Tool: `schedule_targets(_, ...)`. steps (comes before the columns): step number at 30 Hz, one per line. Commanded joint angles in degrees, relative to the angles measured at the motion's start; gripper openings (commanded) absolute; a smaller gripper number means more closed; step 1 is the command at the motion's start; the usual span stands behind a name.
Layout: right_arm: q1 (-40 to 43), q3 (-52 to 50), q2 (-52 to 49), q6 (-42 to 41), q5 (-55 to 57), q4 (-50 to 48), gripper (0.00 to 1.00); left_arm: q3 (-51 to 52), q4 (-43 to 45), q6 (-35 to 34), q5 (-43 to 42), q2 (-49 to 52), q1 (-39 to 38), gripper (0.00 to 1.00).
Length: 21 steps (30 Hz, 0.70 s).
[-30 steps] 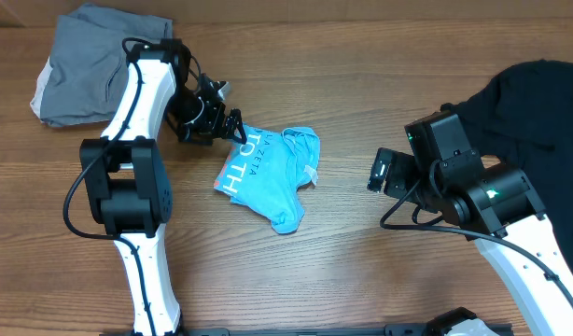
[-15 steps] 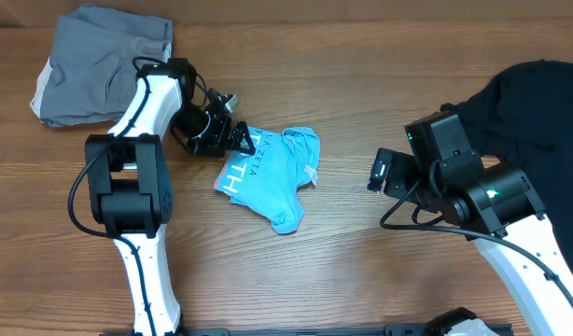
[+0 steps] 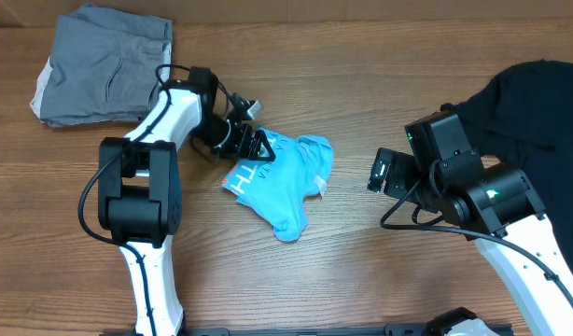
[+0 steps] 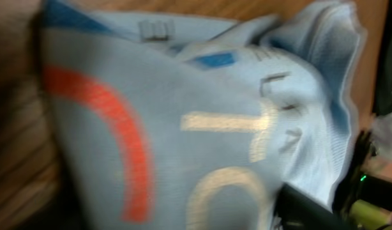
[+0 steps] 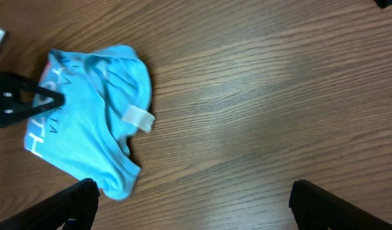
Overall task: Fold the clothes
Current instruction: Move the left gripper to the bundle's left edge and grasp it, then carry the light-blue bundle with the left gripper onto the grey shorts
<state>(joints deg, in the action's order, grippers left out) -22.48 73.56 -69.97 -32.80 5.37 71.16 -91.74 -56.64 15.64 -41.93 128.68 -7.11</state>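
A wooden surface (image 3: 361, 56) fills every view, medium brown with fine darker grain running along its length. From overhead the tone is warm and evenly lit, and the shadows on it are soft. In the right wrist view a pale, diffuse sheen crosses the grain near the middle. The left wrist view shows only blurred strips of it at the top and left.

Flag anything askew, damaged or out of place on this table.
Nothing damaged or spilled. The light blue T-shirt lies crumpled in the middle, lettering skewed; the black T-shirt is a loose heap at the overhead view's right edge.
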Motion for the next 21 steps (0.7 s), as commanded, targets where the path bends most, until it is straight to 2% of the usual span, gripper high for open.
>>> schedule_targets(1,0.1,0.3,0.0,-0.1,0.6,-0.3,1.0,5.2,1.5,0.3,1.4,4.2,-1.6,0.48)
schedule_targets(3,0.1,0.3,0.0,-0.1,0.6,-0.3,1.0,5.8,1.7,0.0,1.4,4.2,-1.7,0.33)
schedule_targets(5,0.1,0.3,0.0,-0.1,0.6,-0.3,1.0,5.9,1.5,0.0,1.4,4.2,-1.9,0.04)
schedule_targets(8,0.1,0.3,0.0,-0.1,0.6,-0.3,1.0,5.9,1.6,-2.2,1.4,4.2,-1.9,0.04)
schedule_targets(14,0.1,0.3,0.0,-0.1,0.6,-0.3,1.0,5.1,6.3,-12.5,1.5,4.0,-1.3,0.04)
schedule_targets(21,0.1,0.3,0.0,-0.1,0.6,-0.3,1.0,-4.6,5.3,-15.5,8.4,3.7,0.3,0.04)
